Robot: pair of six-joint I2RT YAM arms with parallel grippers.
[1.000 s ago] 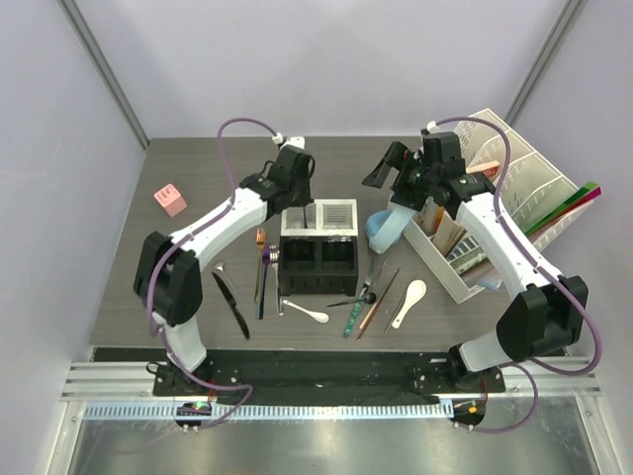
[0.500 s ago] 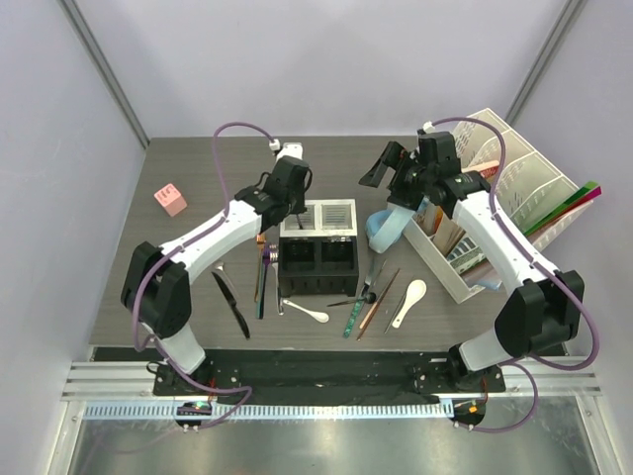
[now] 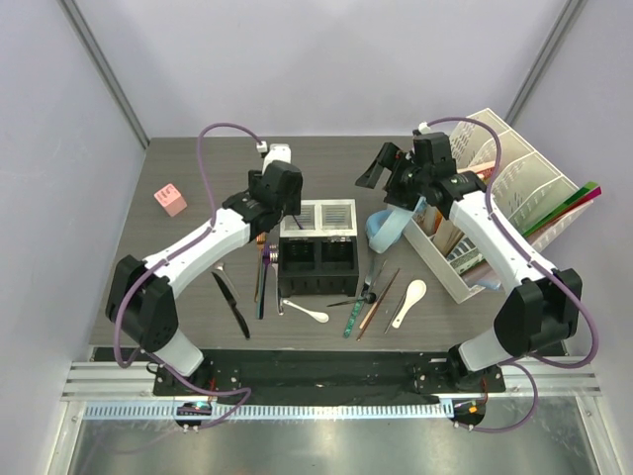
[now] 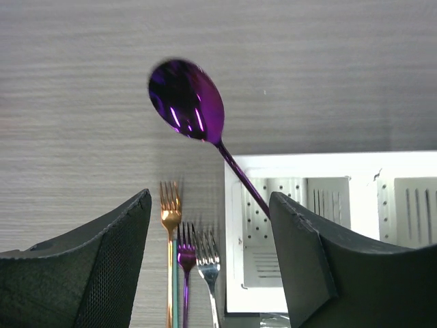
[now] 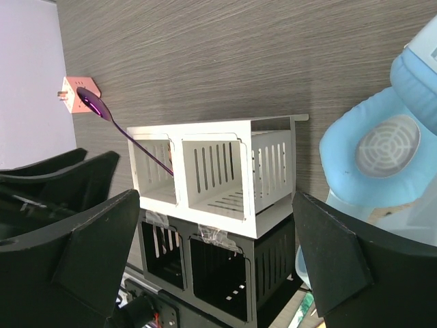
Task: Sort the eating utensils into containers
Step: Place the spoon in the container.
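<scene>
My left gripper is spread wide and holds nothing, sitting just over the far-left corner of the small black box caddy with white-rimmed square compartments. The purple metallic spoon stands tilted in the caddy's far-left white compartment, handle down inside, bowl up and leaning out toward the far left. Its handle passes close to one of my fingers; I cannot tell whether they touch. My right gripper is spread too, empty, raised at the far right of the caddy, near the light blue ring-shaped thing. On the bench, just left of the caddy, a copper fork, a purple metallic fork and a silver fork lie side by side, with a black knife further left. A white ceramic soup spoon lies near of the caddy. To the near right are brown chopsticks, a green-patterned piece and a second white soup spoon. A small pink block sits well apart at far left.
</scene>
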